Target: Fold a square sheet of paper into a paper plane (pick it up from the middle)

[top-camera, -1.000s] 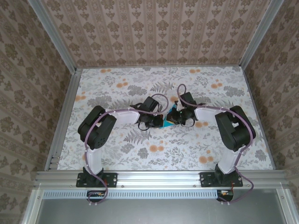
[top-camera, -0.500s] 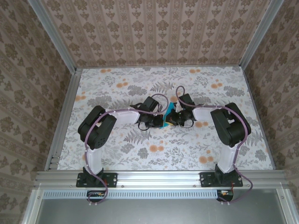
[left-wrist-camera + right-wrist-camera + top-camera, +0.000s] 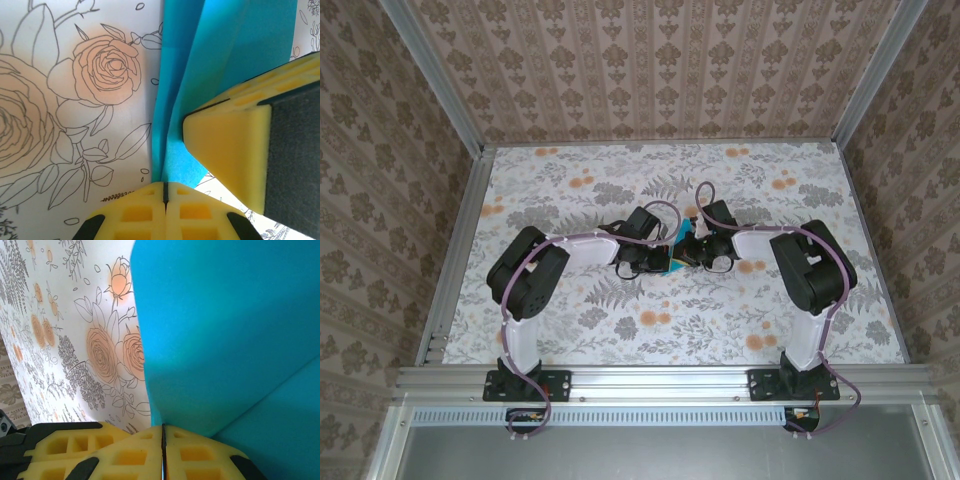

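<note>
No text can be read; a tiny printed line point(image 3: 123, 195) on the floral tabletop point(image 3: 50, 75), lower middle of the left wrist view, is illegible.

I am viewing a floral-patterned tabletop point(image 3: 560, 180) lying flat between damask-papered walls point(image 3: 650, 60), with an aluminium rail point(image 3: 660, 378) running along its near edge and aluminium posts point(image 3: 430, 70) rising from its far corners.

Right claw point(image 3: 163, 440) nearer the left claw point(image 3: 164, 192), less paper point(image 3: 225, 340) in sight.
</note>
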